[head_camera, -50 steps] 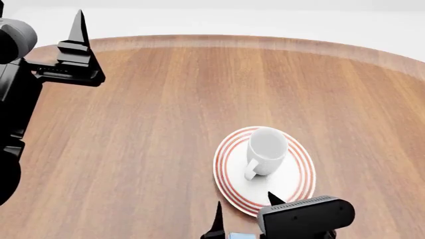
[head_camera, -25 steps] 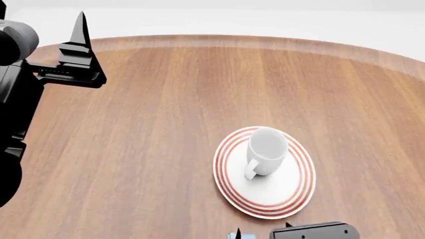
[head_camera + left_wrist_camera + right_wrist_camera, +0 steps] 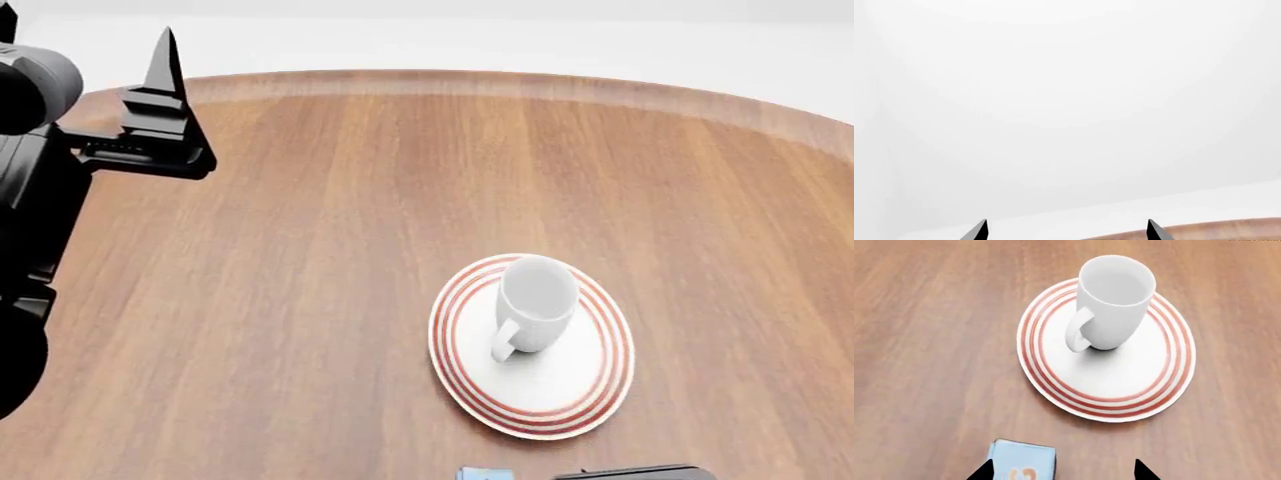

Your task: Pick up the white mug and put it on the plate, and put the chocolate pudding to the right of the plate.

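We see the white mug [image 3: 537,303] standing upright on the plate [image 3: 587,385], its mouth open upward and its loop handle turned toward the near-left; in the right wrist view the mug [image 3: 1114,302] sits on the far part of the plate [image 3: 1134,385], leaving the near part bare. The plate lies flat on the wooden table [image 3: 334,230], toward the near right of the tabletop. The chocolate pudding [image 3: 1021,461] lies on the table on the near side of the plate and slightly to its left, apart from the rim; only the far part of its light blue face shows, with a fragment of orange lettering, so we cannot tell which way its long axis runs. In the head view just a sliver of it [image 3: 483,474] shows at the near edge. The right gripper [image 3: 1062,470] hangs above the carton with its two dark fingertips spread apart, one over the carton's left edge and the other well to its right, gripping nothing. The left gripper [image 3: 1066,230] is raised at the far left of the table, its fingertips likewise separated and empty.
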You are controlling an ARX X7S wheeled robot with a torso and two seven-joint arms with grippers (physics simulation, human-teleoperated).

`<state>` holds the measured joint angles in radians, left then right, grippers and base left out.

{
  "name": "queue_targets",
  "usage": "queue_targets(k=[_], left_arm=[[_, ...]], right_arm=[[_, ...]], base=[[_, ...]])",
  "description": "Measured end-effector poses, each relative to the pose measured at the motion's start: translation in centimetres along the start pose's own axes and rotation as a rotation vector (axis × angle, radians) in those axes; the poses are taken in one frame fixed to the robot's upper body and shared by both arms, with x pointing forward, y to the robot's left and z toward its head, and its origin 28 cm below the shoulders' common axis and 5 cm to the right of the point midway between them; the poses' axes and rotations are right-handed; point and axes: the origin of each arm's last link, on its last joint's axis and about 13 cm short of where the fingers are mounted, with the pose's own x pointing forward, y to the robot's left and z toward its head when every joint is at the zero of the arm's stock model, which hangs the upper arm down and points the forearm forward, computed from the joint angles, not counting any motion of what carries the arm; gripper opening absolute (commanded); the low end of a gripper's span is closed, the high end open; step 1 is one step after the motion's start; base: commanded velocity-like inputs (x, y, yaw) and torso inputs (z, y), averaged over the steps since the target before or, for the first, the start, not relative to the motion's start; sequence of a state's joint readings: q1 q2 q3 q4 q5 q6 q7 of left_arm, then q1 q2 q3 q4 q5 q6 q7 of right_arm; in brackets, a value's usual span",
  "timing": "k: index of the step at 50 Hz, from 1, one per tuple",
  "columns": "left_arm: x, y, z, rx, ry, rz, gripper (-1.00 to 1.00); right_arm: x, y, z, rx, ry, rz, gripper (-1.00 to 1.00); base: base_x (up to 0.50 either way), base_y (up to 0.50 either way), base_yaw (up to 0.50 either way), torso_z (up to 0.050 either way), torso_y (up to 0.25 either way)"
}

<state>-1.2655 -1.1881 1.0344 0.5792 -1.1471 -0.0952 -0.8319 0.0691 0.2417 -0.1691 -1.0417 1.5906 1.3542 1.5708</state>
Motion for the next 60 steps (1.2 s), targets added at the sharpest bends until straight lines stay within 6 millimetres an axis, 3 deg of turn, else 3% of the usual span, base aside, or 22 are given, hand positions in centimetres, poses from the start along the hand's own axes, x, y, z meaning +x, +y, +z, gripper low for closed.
queue_targets(k=[34, 60], left_arm=[[0.0, -0.1, -0.4, 0.003, 0.008, -0.009, 1.0], [-0.1, 0.0, -0.5, -0.009, 0.01, -0.01, 1.0]], right_arm=[[0.8, 1.6, 1.0, 0.107, 0.009, 0.005, 1.0], [1.3, 2.6, 0.6, 0.079, 0.051, -0.016, 1.0]], base=[[0.0, 0.0, 0.0, 0.0, 0.0], [0.0, 0.0, 0.0, 0.0, 0.0]])
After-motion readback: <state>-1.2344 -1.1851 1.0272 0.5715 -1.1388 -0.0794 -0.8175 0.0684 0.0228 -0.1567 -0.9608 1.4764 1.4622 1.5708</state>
